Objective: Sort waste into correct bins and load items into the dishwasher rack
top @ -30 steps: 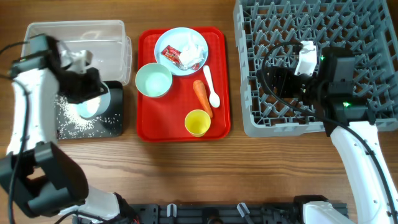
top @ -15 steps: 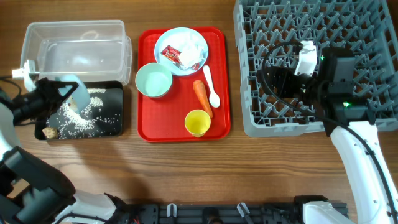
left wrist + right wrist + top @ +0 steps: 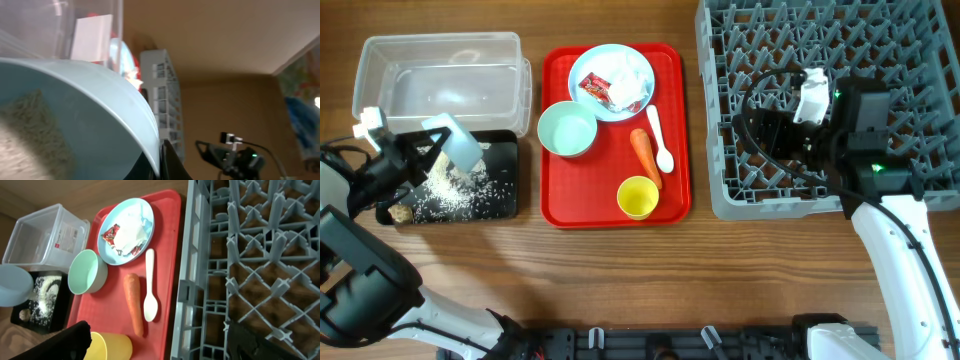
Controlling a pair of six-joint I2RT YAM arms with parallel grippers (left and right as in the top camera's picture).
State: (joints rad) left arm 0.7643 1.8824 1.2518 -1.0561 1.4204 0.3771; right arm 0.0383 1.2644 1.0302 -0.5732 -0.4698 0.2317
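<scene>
Pale blue bowl [image 3: 457, 143] tilted over black tray [image 3: 506, 156] (loose grainy rice [image 3: 445, 200]).

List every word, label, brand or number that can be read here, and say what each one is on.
No text is legible in any view.
Sticker on the clear tub: reddish print, too small to read.
Red snack wrapper on the plate: markings too blurred to read.
</scene>
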